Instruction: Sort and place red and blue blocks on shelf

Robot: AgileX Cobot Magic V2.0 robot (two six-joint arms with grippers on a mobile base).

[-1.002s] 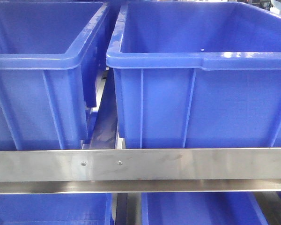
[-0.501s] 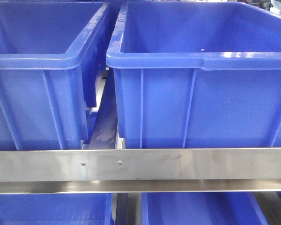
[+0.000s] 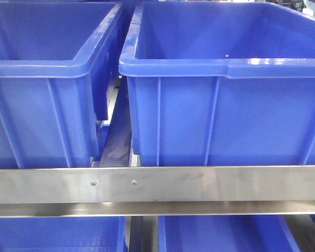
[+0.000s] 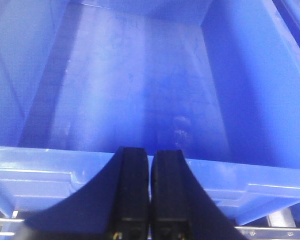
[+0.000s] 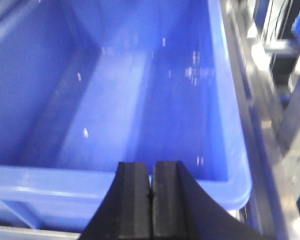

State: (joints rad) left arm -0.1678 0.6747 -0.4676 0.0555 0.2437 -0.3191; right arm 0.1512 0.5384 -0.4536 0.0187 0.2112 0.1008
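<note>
Still no change around shelf (image 3: 199, 184).

I am working in a storeroom or warehouse bay. Ahead of my hands a steel shelf (image 3: 199, 185) shows a brushed crossbar fixed with two small screws (image 3: 93, 182), and big blue plastic bins (image 3: 220, 100) sit side by side on it, with more bins on the level below (image 3: 220, 233). Beyond my right hand, metal rack uprights (image 5: 295, 125) stand beside the bin.
</note>
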